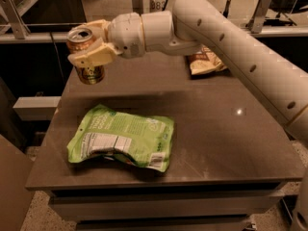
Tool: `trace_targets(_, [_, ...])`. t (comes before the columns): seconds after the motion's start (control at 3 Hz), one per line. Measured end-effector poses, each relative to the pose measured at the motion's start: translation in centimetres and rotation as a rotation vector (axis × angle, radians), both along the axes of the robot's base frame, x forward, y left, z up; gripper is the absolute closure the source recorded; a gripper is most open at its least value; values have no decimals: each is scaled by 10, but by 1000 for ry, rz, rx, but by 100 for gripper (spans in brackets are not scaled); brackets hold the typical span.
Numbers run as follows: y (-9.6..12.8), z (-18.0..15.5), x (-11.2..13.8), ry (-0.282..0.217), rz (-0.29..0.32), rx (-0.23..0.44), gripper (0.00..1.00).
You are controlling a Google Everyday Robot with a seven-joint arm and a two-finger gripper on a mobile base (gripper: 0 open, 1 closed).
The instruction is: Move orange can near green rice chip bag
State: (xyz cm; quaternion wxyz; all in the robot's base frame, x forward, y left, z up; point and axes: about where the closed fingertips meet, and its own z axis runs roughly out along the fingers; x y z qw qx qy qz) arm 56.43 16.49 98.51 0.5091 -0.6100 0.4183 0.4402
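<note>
The orange can [88, 72] is held in the air above the left edge of the table, upright with its silver top showing. My gripper [91, 44] is shut on the orange can, its cream fingers [91, 57] wrapped around the can's upper half. The green rice chip bag [121, 137] lies flat on the front left of the table, white label panel up, below and to the right of the can and apart from it.
A brown-and-yellow chip bag [204, 61] lies at the back of the grey table [231, 138], partly hidden behind my arm [240, 47]. A metal rail and shelf stand behind the table. A pale ledge [36, 107] juts out at the left.
</note>
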Motion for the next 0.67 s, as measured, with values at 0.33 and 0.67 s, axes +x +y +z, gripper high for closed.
trace_targets(0.33, [-8, -9, -15, 21, -25, 33, 100])
trace_targets(0.67, [-16, -14, -19, 42, -63, 58, 83])
